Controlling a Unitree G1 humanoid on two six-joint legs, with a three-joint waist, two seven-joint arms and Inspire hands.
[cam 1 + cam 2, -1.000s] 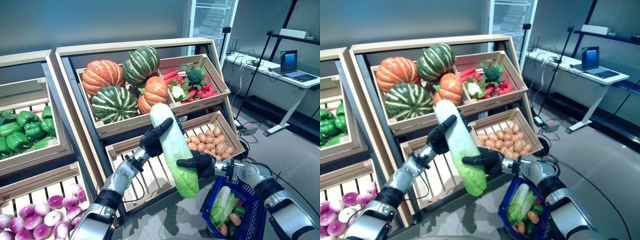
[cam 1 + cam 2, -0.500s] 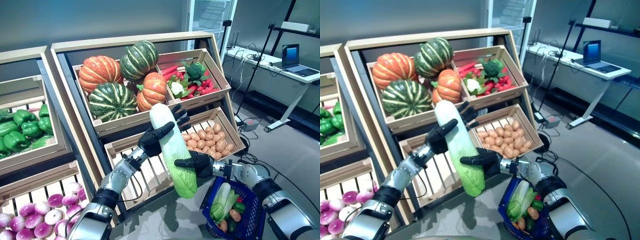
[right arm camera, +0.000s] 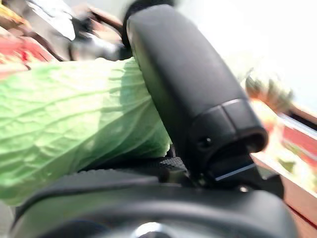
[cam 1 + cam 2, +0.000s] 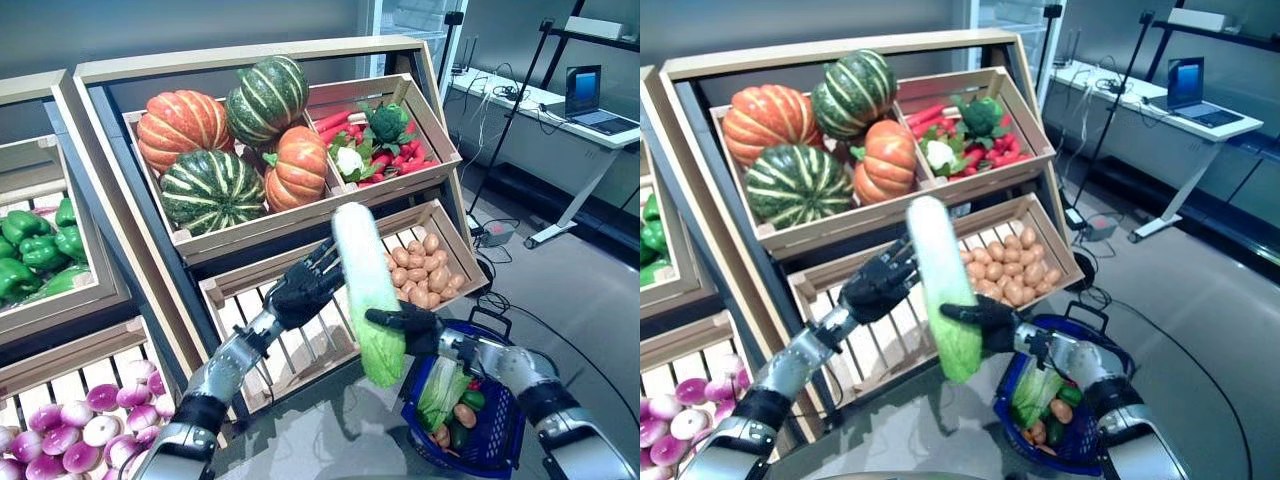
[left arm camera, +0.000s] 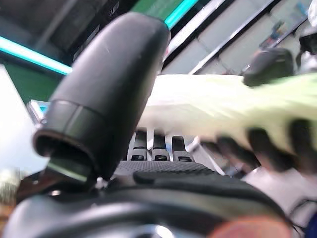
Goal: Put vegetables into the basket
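Gripping the napa cabbage [image 4: 365, 290], the right hand [image 4: 412, 327] holds it upright beside the basket [image 4: 500, 420]. Left hand [image 4: 300, 292] fingers spread released, just beside it. No writing is legible.

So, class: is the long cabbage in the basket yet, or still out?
Out: the cabbage is upright beside the basket, gripped by the right hand.

I was working in a mock grocery set up inside a lab: slanted wooden crates [image 4: 400, 120] held pumpkins [image 4: 180, 125], peppers [image 4: 40, 245] and potatoes [image 4: 425, 275], while a desk [image 4: 560, 130] with a laptop [image 4: 590, 95] stood behind.
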